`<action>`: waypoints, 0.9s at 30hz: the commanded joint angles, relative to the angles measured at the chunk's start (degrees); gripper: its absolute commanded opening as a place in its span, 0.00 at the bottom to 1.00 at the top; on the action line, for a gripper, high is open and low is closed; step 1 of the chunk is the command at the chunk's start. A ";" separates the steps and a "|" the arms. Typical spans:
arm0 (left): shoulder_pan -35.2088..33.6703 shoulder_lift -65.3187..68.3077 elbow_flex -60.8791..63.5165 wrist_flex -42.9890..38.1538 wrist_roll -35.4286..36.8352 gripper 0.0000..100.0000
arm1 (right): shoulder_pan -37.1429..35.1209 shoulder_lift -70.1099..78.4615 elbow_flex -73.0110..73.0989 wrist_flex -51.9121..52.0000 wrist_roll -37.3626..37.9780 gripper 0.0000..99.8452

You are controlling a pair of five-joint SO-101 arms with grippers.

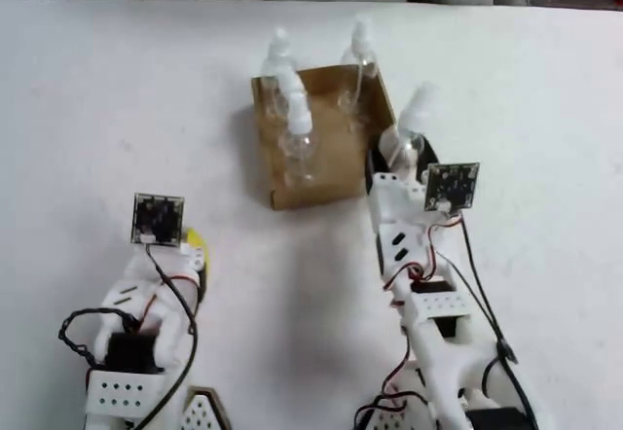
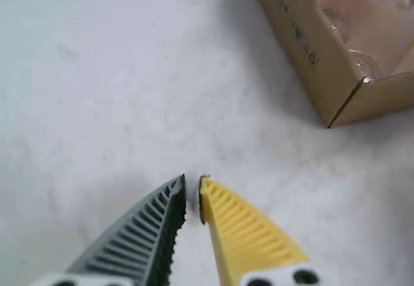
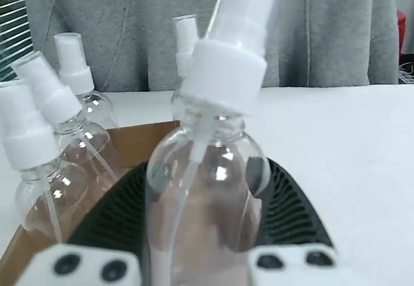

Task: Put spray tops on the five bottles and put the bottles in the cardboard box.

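The cardboard box (image 1: 336, 172) sits in the middle of the white surface (image 1: 117, 99), a bit towards the far side, and four bottles (image 1: 301, 138) stand inside it already, each with a white spray top on. Two are at the far wall of the box and two nearer the front, bunched to its left half. From the right wrist view they (image 3: 71, 127) stand close together, and some of them look tilted.

The right claw (image 1: 404, 153) is at the box's right wall, grasping the fifth bottle (image 1: 417, 114). In its own view the clear bottle (image 3: 204, 195) sits snug between the two black fingers (image 3: 291, 208), and its spray top (image 3: 229, 53) is on and leaning a little to one side. The bottle is just beside the box's right edge rather than plainly in it. I can't tell whether its base touches the surface or hangs above it.

The left claw (image 1: 190, 245) is over bare surface, well apart from the box on its front-left side. Its grey and yellow fingers (image 2: 249, 234) are clenched on nothing, with only a sliver showing between the tips of the claw (image 2: 193, 198). A near corner of the box (image 2: 310, 59) shows beyond it, with clear plastic glinting inside
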 commanded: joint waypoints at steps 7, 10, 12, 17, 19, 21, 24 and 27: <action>-0.22 -0.57 -0.18 -0.09 -0.09 0.06 | 2.59 -12.53 -3.43 12.44 -0.44 0.02; -0.22 -0.57 -0.18 -0.09 -0.09 0.06 | 2.51 -15.87 -3.43 14.81 -0.70 0.02; -0.22 -0.57 -0.18 -0.09 -0.09 0.06 | 2.24 -17.10 -3.69 14.81 -0.70 0.02; -0.22 -0.57 -0.18 -0.09 -0.09 0.06 | 1.98 -13.85 -8.88 14.81 -0.79 0.02; -0.22 -0.57 -0.18 -0.09 -0.09 0.06 | 1.98 -9.80 -11.96 14.73 -0.88 0.02; -0.22 -0.57 -0.18 -0.09 -0.09 0.06 | 1.89 -5.05 -15.12 13.49 -0.88 0.02; -0.22 -0.57 -0.18 -0.09 -0.09 0.06 | 1.36 2.86 -17.93 6.29 -2.11 0.02; -0.22 -0.57 -0.18 -0.09 -0.09 0.06 | 0.66 10.51 -19.34 -2.95 -2.02 0.02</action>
